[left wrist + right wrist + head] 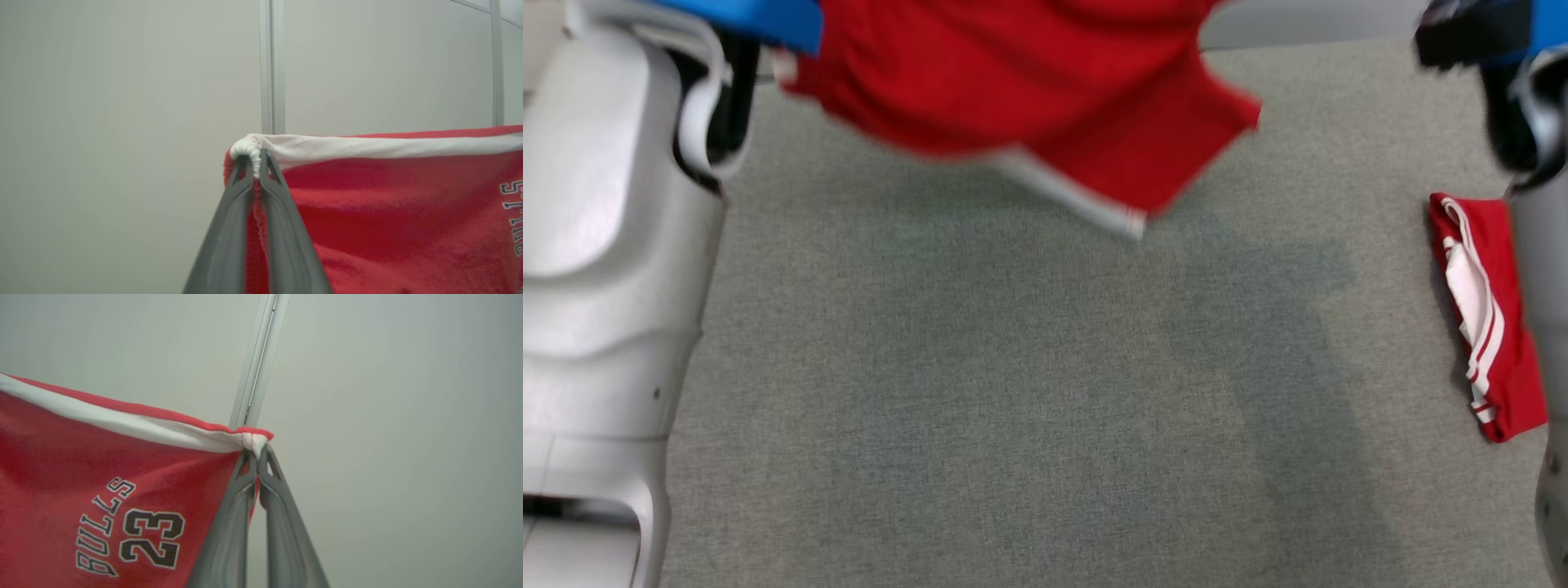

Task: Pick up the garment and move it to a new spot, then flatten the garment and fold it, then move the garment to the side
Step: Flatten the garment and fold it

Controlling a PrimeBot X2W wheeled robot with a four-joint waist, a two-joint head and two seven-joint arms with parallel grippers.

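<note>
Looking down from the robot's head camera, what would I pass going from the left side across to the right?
Pale left forearm → hanging red garment, held up above the grey surface → folded red garment with white stripes, lying on that surface.

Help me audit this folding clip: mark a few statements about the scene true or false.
1. The left pincer is shut on the shorts' white band. True.
2. The right pincer is open. False: it is shut on the band's other end.
3. The shorts lie flat on the table. False: they hang above it.
4. A folded garment lies at the table's right. True.
</note>
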